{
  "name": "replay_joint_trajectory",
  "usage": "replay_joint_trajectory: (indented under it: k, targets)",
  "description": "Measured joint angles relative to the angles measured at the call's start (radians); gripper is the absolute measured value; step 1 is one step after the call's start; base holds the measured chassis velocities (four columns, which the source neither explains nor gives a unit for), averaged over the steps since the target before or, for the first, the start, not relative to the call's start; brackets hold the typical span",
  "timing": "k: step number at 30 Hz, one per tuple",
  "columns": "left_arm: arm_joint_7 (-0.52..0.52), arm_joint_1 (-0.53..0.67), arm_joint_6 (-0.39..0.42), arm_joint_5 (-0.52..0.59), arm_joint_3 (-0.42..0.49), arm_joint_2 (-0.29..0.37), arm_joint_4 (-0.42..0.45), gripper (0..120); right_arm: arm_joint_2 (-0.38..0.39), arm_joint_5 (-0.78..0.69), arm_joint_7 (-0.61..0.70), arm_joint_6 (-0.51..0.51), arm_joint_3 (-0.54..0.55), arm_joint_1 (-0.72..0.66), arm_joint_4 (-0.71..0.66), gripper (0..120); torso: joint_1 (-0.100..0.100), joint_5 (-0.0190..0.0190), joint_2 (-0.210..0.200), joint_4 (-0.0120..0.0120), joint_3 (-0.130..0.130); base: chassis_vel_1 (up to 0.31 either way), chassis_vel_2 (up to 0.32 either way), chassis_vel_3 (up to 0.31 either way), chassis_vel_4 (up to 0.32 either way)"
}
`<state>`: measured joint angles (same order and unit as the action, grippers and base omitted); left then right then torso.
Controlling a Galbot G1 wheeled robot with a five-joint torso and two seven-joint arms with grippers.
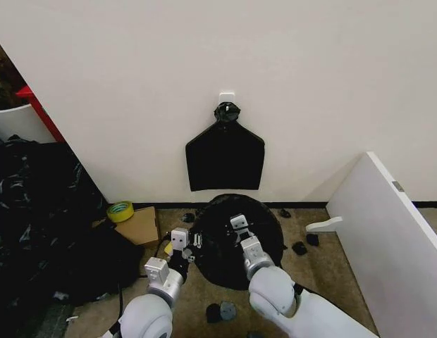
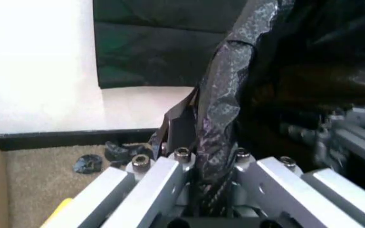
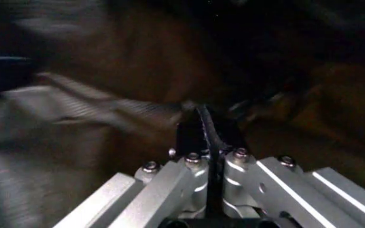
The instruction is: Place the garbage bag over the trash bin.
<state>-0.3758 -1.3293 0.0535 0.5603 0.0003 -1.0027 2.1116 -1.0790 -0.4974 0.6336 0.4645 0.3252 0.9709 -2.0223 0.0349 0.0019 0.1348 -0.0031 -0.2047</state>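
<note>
The garbage bag (image 1: 266, 224) is spread as a round, glossy black shape on the floor just below the wall. The trash bin is hidden beneath it. My left gripper (image 1: 180, 239) is at the bag's left edge. In the left wrist view, that gripper (image 2: 198, 137) is shut on a crinkly fold of the bag (image 2: 224, 95). My right gripper (image 1: 238, 224) reaches over the top middle of the bag. In the right wrist view, it (image 3: 208, 126) is shut on a thin edge of the film (image 3: 74, 109).
A flat black bag (image 1: 225, 156) hangs on a white hook on the wall straight behind. A cardboard box (image 1: 137, 225) with a tape roll (image 1: 120, 210) sits left, beside a heap of black bags (image 1: 35, 211). A white panel (image 1: 388, 225) leans at the right. Black scraps (image 1: 299, 248) dot the carpet.
</note>
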Motion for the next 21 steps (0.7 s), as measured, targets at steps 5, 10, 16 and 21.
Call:
replay_joint_trajectory:
  k: [5,10,16,21]
  targets:
    - [0.006,-0.004,-0.009,-0.007,-0.004,0.002,0.002,1,-0.006,-0.042,0.027,0.048,0.004,-0.007,-0.003,0,0.000,0.0000,0.000,0.0000,0.000,0.000,0.000,0.000,0.000]
    - [0.012,-0.012,-0.018,-0.013,-0.014,0.006,0.014,1,-0.014,-0.062,0.061,0.115,0.007,-0.017,0.028,0,0.000,0.0000,0.000,-0.0001,0.000,0.000,0.000,0.000,0.000]
    - [0.019,-0.039,-0.022,-0.022,-0.024,0.015,0.053,1,-0.032,0.062,0.039,0.134,0.000,-0.036,0.162,0,0.000,0.0001,0.000,0.0000,0.000,0.000,0.000,0.000,0.000]
    - [0.019,-0.040,-0.023,-0.030,-0.024,0.018,0.057,1,-0.035,0.160,0.008,0.105,-0.024,-0.044,0.208,0,0.000,0.0001,0.000,0.0001,0.000,0.000,0.000,0.000,0.000]
